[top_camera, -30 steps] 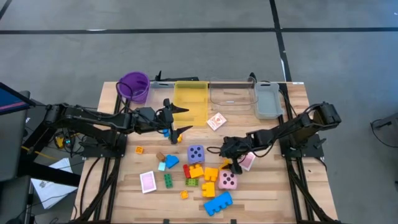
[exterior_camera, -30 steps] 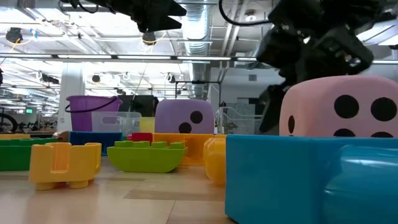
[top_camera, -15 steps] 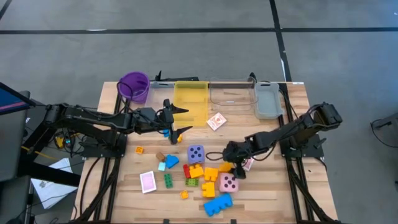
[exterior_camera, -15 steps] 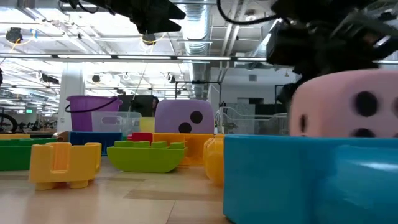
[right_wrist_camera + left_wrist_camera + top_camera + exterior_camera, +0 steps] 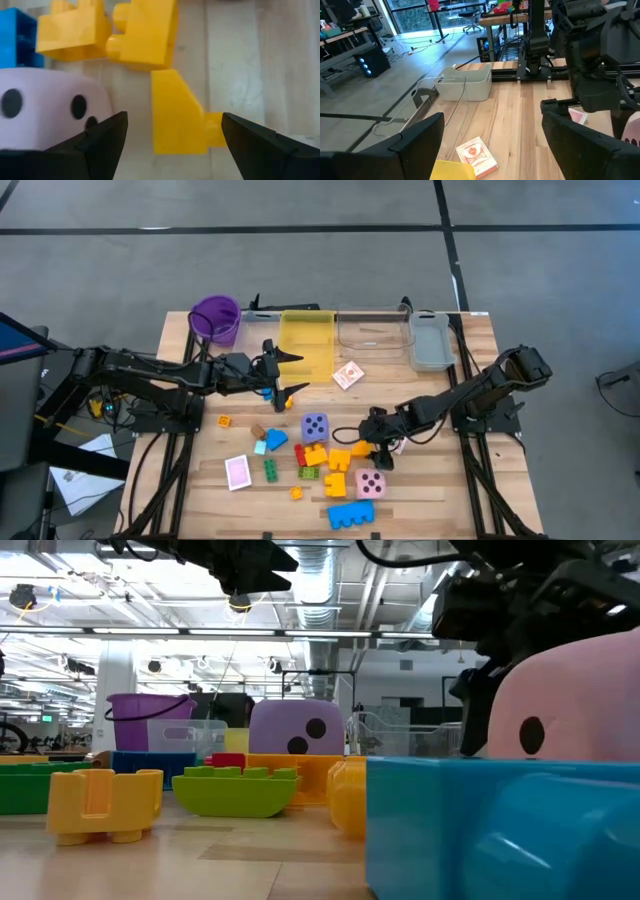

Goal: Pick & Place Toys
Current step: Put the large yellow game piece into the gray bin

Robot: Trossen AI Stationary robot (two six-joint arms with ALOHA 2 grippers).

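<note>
Toys lie in a cluster near the table's front: a purple die (image 5: 315, 425), a pink die (image 5: 370, 483), a blue brick (image 5: 350, 515), yellow bricks (image 5: 340, 458) and a pink-backed card (image 5: 238, 472). My right gripper (image 5: 380, 450) points steeply down, open, just behind the pink die (image 5: 45, 105). A yellow brick (image 5: 177, 115) lies on the table between its fingers, untouched. My left gripper (image 5: 297, 373) hangs open above the table beside the yellow bin (image 5: 307, 340), with nothing between its fingers (image 5: 492, 115). My right gripper has one finger (image 5: 100, 137) standing close against the pink die's side (image 5: 97, 107). I cannot tell whether it touches the die. The die rests on the table, tilted against the blue brick (image 5: 500, 830).
A purple cup (image 5: 215, 318), a clear bin (image 5: 372, 335) and a grey bin (image 5: 430, 340) stand along the far edge. A card (image 5: 348, 374) lies mid-table and another (image 5: 398, 442) beside my right gripper. Small bricks (image 5: 270, 470) are scattered front left.
My right gripper has moved toward the table's near edge and rolled at the wrist, staying open. The pink die has been shoved toward the near edge and has turned, showing another face in the low view. The blue brick in front of it has slid nearer the edge.
</note>
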